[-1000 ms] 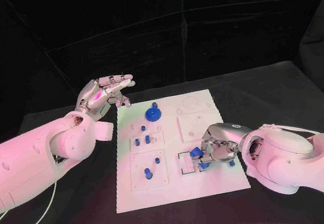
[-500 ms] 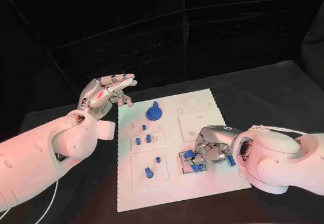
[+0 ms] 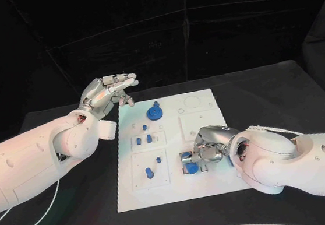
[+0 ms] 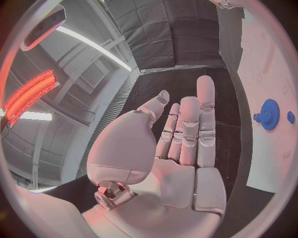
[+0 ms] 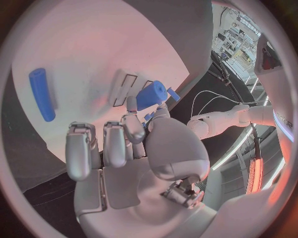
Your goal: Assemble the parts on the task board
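Sliding toward the frame's left since a second ago, my right hand [image 3: 207, 147] now carries its blue part [image 3: 191, 167] over the outlined slot [image 5: 124, 88] at the lower middle of the task board [image 3: 202, 120]. Its fingertips [image 5: 131, 105] pinch that short blue cylinder, the other fingers curled beside it. My left hand [image 3: 108, 93] hangs at the frame's upper left, off the board's corner, fingers loosely extended and holding nothing.

Outward from the pinch: a blue gear [image 3: 154, 114] stands near the board's top, small blue pegs [image 3: 144, 140] sit left of centre, and a long blue rod [image 5: 42, 93] lies on the board near the hand.

To seat this well, I'd judge I should square the cylinder to the slot first, then press straight down without loosening the pinch early.
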Tool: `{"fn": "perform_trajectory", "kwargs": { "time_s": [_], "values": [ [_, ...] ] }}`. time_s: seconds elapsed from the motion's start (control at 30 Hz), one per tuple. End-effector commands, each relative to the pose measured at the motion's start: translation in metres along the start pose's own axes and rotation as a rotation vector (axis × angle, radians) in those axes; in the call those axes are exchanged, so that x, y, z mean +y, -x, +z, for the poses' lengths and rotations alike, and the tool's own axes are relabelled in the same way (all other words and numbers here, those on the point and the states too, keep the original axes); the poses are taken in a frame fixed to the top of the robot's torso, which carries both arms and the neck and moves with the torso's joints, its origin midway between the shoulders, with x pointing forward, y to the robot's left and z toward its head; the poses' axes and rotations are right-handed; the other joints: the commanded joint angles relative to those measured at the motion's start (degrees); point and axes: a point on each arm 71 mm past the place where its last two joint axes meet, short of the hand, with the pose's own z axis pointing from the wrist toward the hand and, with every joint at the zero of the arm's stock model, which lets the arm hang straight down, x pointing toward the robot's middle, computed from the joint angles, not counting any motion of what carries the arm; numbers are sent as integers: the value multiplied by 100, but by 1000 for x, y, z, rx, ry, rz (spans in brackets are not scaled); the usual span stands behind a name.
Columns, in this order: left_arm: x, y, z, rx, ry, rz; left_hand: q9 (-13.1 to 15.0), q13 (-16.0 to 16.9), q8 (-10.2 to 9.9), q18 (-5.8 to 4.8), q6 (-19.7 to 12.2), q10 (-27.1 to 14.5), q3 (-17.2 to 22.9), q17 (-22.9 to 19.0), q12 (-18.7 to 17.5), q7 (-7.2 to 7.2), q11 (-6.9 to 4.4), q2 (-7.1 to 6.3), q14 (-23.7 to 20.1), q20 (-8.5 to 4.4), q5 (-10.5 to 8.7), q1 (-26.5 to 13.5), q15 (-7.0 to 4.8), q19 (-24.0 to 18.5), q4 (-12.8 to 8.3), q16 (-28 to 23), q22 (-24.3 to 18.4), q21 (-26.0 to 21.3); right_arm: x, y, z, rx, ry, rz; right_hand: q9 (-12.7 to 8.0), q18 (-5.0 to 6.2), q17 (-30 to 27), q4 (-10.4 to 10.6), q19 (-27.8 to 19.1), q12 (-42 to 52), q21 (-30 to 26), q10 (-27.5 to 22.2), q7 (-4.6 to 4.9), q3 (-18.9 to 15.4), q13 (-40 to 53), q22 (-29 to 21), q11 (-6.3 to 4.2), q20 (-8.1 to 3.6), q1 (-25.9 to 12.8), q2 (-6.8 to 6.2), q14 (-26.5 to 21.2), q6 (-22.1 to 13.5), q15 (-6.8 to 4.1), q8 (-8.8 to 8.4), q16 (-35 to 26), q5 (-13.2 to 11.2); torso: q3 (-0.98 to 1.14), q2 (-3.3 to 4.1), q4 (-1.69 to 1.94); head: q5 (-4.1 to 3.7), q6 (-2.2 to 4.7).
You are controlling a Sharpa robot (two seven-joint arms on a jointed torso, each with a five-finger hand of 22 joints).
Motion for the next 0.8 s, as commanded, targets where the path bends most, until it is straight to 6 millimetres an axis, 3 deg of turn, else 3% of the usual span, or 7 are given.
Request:
{"fn": "perform_trajectory", "kwargs": {
  "time_s": [0.03,0.1,0.17,0.23,0.4,0.63,0.8],
  "values": [
    [-1,-1,1,15,-4,-7,4,7,-8,26,-28,-36,-40,-8,13,4,-12,36,-35,16,-8,4,17,32,5,32,-6,-30,1,2,1,-20,-11,0,50,-20,-65,22,196,-110,-62,-51,26,3,-54,995,28,-13,-338,-204,259,1,-2,-13,-60,-492,-1,-6,0,-8,-2],
    [-1,-1,1,15,-3,-7,4,7,-8,26,-28,-36,-40,-8,13,4,-12,36,-35,16,-8,4,17,32,5,32,-6,-30,0,2,1,-28,-17,-3,84,-12,-92,47,175,-160,-84,-68,22,101,-76,969,23,-14,-572,-407,253,15,-3,5,-86,-517,-1,-6,0,-8,-2],
    [-1,-1,0,16,-3,-8,4,7,-8,26,-28,-36,-40,-8,13,4,-12,36,-35,16,-8,4,17,32,5,32,-6,-30,-1,3,1,-35,-22,-5,147,-6,-112,29,159,-228,-107,-85,21,595,-91,947,25,-17,-970,-755,250,-13,-6,15,-121,-522,-1,-4,1,-5,-3],
    [-1,-1,0,15,-3,-7,4,7,-8,26,-28,-36,-40,-8,13,4,-12,36,-35,16,-8,4,17,32,5,32,-6,-30,-1,3,0,-40,-23,-7,165,-4,-120,43,154,-242,-114,-83,24,681,-91,940,21,-18,-1004,-849,251,-21,-4,18,-131,-520,-1,-5,0,-7,-6],
    [-1,0,0,14,-2,-7,4,7,-8,26,-28,-36,-40,-8,13,4,-12,36,-35,16,-8,4,17,32,5,32,-6,-30,-1,4,-2,-40,1,-11,210,-7,-89,25,165,-235,-107,-65,21,881,-60,953,23,-14,-756,-871,262,-23,-4,30,-122,-487,2,-1,-3,4,-9],
    [-1,1,-1,12,-1,-6,4,7,-8,26,-28,-36,-40,-8,13,4,-12,36,-35,16,-8,4,17,32,5,32,-6,-30,2,3,-5,-13,41,-20,314,-20,3,-308,202,-205,-75,-20,8,1049,28,1001,10,-24,460,-751,285,-33,-16,50,-86,-82,1,-6,-7,-3,-28],
    [-1,1,-1,13,-1,-7,4,7,-8,26,-28,-36,-40,-8,13,4,-12,36,-35,16,-8,4,17,32,5,32,-6,-30,1,2,-4,-9,37,-27,343,-27,41,-436,219,-191,-58,-7,5,1048,59,1024,7,-26,753,-693,292,-33,-18,54,-69,-59,0,-4,6,-16,-30]
  ]
}}
